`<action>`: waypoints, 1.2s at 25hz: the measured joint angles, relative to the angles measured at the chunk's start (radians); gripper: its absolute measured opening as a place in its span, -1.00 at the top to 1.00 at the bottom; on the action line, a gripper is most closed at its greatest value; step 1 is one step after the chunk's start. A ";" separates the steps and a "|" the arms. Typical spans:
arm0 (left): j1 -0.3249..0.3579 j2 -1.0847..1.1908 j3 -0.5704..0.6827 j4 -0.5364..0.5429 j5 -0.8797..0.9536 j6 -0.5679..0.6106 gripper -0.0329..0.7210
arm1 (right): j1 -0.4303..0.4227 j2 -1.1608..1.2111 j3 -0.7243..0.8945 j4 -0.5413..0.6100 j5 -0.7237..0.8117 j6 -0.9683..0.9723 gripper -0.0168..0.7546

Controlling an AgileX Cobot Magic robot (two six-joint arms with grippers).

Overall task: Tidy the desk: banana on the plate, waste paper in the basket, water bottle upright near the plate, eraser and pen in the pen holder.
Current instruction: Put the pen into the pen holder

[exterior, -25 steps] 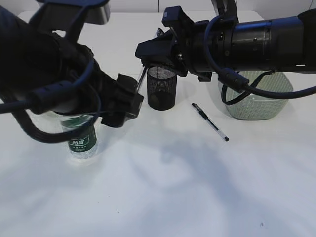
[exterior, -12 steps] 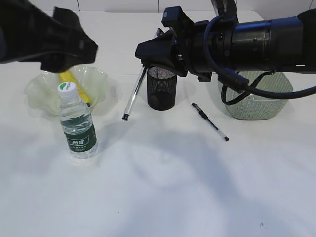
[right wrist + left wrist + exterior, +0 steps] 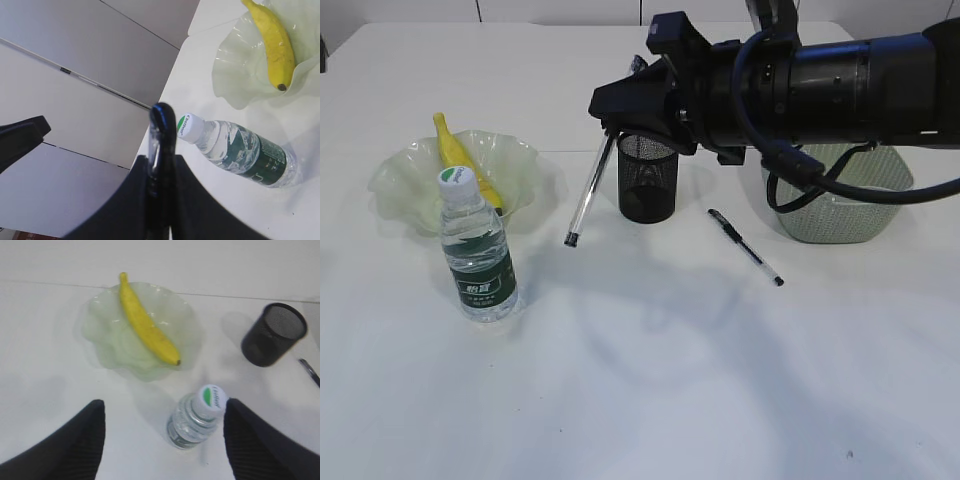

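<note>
Bare white table [image 3: 650, 380] at 6 o'clock gives free passage. Black mesh pen holder [image 3: 647, 178] mouth crowded: slanted clear pen [image 3: 590, 190] at 9 o'clock, black arm [image 3: 800, 85] above.

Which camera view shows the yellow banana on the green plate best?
The left wrist view: the whole yellow banana lies unobstructed on the wavy green plate. The right wrist view crops its top; the exterior view shows it smaller, behind the clear water bottle.

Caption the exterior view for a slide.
Right gripper holds a pen beside the pen holder; second pen lies on the desk.
</note>
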 joint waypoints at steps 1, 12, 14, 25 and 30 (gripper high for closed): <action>0.051 0.000 0.000 -0.017 0.001 0.005 -0.46 | 0.000 0.000 0.000 0.000 0.000 -0.001 0.81; 0.414 -0.002 0.031 -0.144 0.039 0.141 -0.46 | 0.000 0.000 0.000 0.000 0.004 -0.002 0.81; 0.420 -0.003 0.078 -0.206 0.054 0.240 -0.46 | 0.000 0.000 0.000 0.000 0.004 -0.002 0.81; 0.420 -0.070 0.304 -0.475 0.055 0.639 -0.46 | -0.025 0.000 -0.021 -0.002 -0.056 -0.034 0.81; 0.420 -0.140 0.306 -0.475 -0.002 0.732 -0.41 | -0.066 0.006 -0.115 -0.021 -0.162 -0.064 0.81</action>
